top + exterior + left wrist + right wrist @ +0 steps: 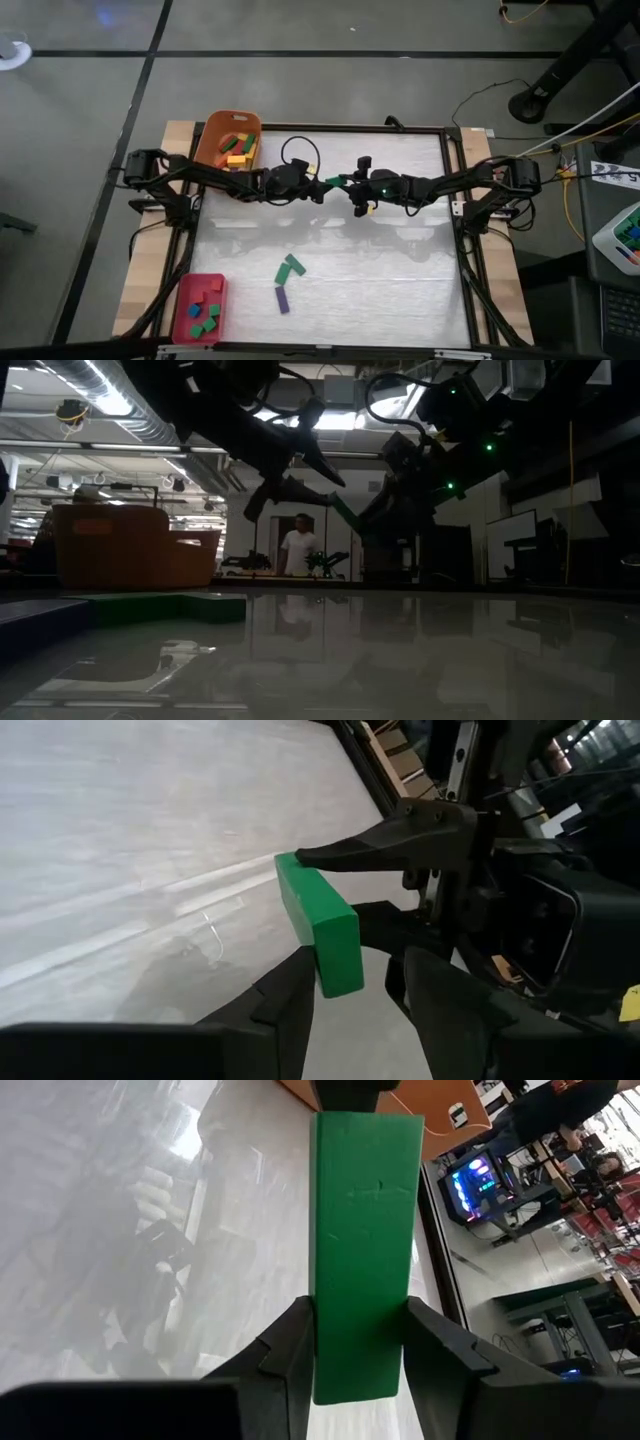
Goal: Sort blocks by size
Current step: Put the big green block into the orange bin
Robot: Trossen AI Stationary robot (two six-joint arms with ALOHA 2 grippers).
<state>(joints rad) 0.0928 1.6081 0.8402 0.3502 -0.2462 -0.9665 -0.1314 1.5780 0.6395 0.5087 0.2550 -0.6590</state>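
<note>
The pale worktop (400, 250) lies in the middle of the frame, with both dark arms reaching in from its left and right edges to meet above its far middle. At the far-left corner sits the large orange tub (228, 140), holding a jumble of yellow, red and green pieces. At the near-left corner lies the flat red tray (199, 308), with small blue, green and red cubes in it.

The left hand (322, 185) and the right hand (352, 190) face each other in the air, and only the right hand pinches the green bar (338, 181) between them. In the right wrist view the right hand's fingers (290, 1350) press on the two long sides of one end of the bar (362, 1240). In the left wrist view the left hand's fingers (290, 1005) are open around the other end (320, 925), with the right hand's finger laid along the bar's far side. The low view shows the bar (345, 512) held well above the worktop, tilted.

On the worktop, near the middle, two green bars (290, 268) lie touching in a bent shape, with a purple bar (282, 299) just on their near side.
</note>
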